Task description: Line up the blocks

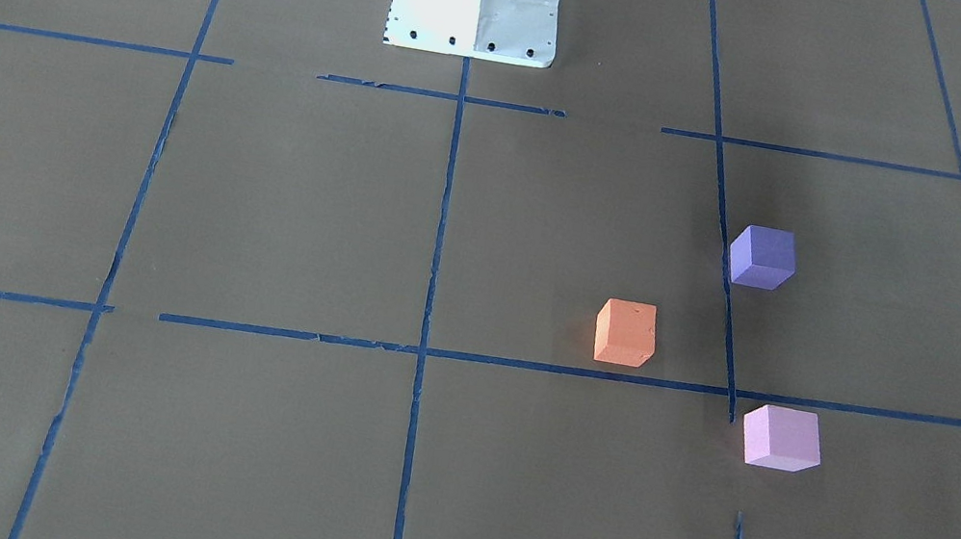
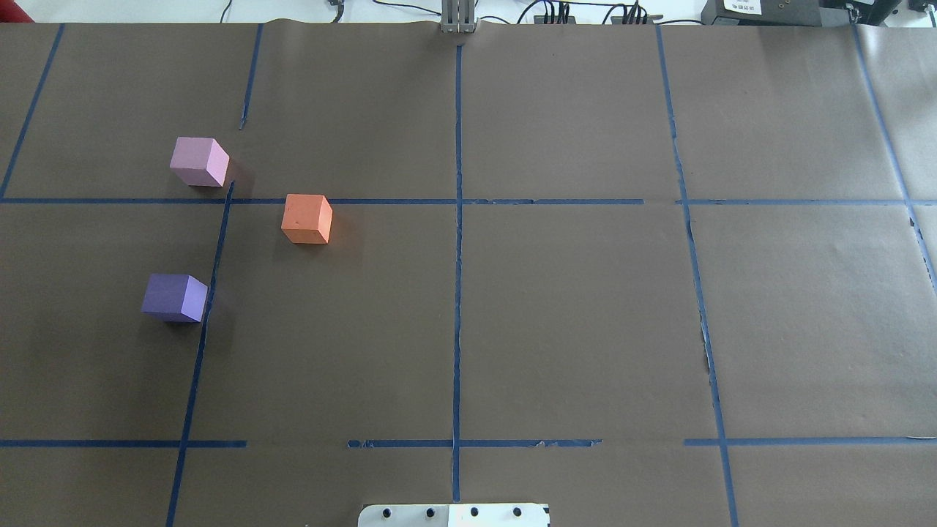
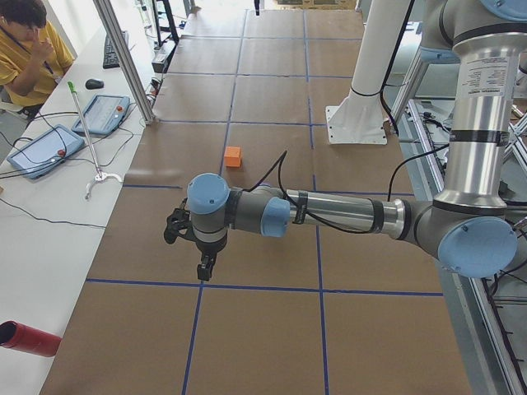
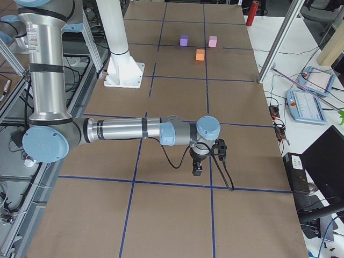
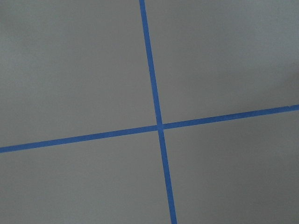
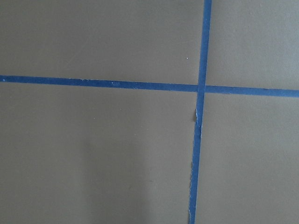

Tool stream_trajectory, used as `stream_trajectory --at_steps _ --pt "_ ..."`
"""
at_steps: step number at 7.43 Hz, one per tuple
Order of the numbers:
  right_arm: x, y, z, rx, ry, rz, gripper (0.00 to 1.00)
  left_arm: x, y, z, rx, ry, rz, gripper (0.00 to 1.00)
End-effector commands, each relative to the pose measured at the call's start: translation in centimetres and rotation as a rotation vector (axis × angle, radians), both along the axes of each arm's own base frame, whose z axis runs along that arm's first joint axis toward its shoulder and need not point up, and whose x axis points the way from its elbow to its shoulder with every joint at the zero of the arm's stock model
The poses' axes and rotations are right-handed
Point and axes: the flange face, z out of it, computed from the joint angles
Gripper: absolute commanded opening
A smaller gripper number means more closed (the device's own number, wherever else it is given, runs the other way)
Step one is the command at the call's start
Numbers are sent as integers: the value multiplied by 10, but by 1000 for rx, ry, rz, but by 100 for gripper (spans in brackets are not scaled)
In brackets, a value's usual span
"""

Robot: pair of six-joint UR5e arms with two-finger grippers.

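Three matte cubes, orange, purple, pink

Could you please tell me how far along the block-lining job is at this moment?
Nothing looks done: the orange block, purple block and pink block sit apart in a triangle, not a line. Nothing is in hand: the left end effector and right end effector are away from the blocks, their wrist views showing only taped paper. All the arranging is left.

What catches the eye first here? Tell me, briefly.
Three bright cubes sit apart in a loose triangle on the robot's left half of the brown table: the orange block, the purple block, the pink block. Blue tape crosses the table in a grid.
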Motion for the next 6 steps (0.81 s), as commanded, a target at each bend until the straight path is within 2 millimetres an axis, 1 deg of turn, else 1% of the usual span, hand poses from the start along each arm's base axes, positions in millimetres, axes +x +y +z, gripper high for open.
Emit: stream_trajectory --at_steps 1,2,3,4,5,6 --pt "0 0 0 0 0 0 100 0 0 1 1 0 1 100" --pt "0 0 0 0 0 0 100 3 -5 1 14 -6 8 100" --pt "0 0 0 0 0 0 100 10 -20 -16 121 -7 22 100" --pt "0 0 0 0 0 0 100 28 -21 -37 220 30 48 100" --pt "0 0 0 0 0 0 100 46 -22 -42 223 53 81 100" --pt "0 0 -1 1 0 0 100 90 -43 -73 251 74 135 100"
